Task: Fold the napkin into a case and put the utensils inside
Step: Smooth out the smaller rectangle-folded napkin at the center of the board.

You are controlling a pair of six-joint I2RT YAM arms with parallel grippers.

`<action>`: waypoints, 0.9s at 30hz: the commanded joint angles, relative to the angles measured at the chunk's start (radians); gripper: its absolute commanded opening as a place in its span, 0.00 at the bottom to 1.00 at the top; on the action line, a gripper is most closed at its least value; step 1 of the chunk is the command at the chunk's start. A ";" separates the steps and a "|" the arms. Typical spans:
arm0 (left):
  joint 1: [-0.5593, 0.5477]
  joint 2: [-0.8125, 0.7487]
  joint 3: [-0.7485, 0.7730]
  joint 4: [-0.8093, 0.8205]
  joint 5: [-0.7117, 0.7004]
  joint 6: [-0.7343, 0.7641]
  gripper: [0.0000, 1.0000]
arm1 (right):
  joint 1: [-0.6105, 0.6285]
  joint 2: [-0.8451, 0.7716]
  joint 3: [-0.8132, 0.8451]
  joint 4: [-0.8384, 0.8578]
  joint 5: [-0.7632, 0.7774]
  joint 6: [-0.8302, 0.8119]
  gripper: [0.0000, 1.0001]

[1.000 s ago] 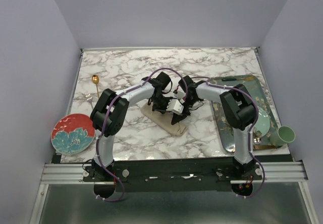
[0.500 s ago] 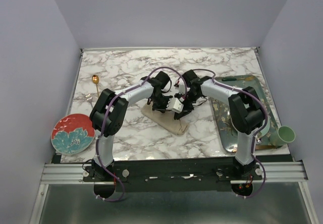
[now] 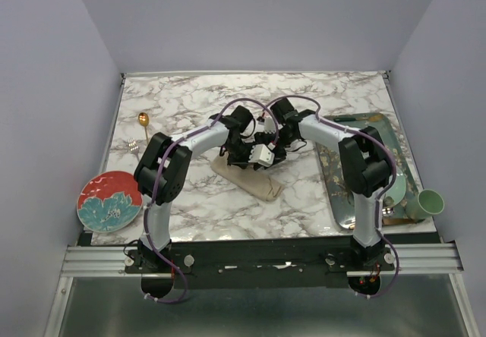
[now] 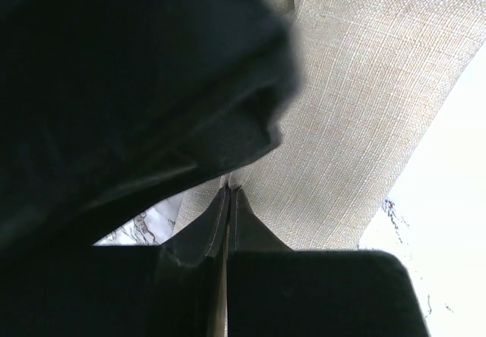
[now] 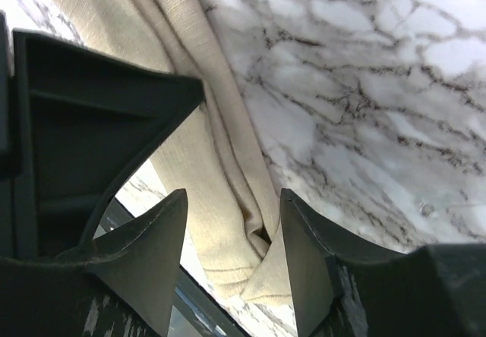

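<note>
Centrally, left gripper pinched on napkin, right gripper parted over its fold.

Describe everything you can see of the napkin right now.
The napkin is plain beige woven cloth, folded into a narrow, layered oblong. It lies diagonally near the middle of the marble table. The left gripper is shut on one edge. The right gripper stands open astride a lengthwise fold, not pinching it.

Plain lavender walls, marble-patterned table, metal rail along near edge
</note>
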 commanded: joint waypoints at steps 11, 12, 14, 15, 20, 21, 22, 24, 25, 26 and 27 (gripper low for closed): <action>0.011 0.016 0.013 0.021 0.026 -0.013 0.04 | -0.023 0.008 -0.062 0.086 -0.057 0.056 0.49; 0.011 0.018 0.013 0.019 0.024 -0.011 0.03 | -0.030 -0.022 -0.074 0.099 -0.073 0.058 0.49; 0.011 0.019 0.016 0.018 0.024 -0.010 0.03 | -0.052 -0.045 -0.082 0.106 -0.120 0.070 0.48; 0.011 0.019 0.016 0.016 0.024 -0.008 0.02 | -0.061 -0.061 -0.086 0.113 -0.135 0.076 0.48; 0.011 0.019 0.018 0.013 0.023 -0.005 0.01 | -0.095 -0.075 -0.100 0.171 -0.264 0.170 0.39; 0.009 0.022 0.021 0.012 0.023 -0.005 0.01 | -0.093 -0.070 -0.102 0.192 -0.287 0.188 0.38; 0.011 0.024 0.022 0.012 0.021 -0.007 0.01 | -0.093 -0.062 -0.114 0.206 -0.310 0.216 0.32; 0.011 0.030 0.031 0.006 0.021 -0.010 0.00 | -0.092 -0.042 -0.128 0.244 -0.350 0.291 0.25; 0.009 0.033 0.033 0.004 0.020 -0.011 0.00 | -0.093 -0.035 -0.138 0.255 -0.358 0.314 0.18; 0.011 0.036 0.035 0.001 0.018 -0.011 0.00 | -0.092 -0.021 -0.157 0.272 -0.376 0.355 0.14; 0.011 0.039 0.044 -0.001 0.020 -0.016 0.00 | -0.092 -0.016 -0.166 0.290 -0.380 0.372 0.10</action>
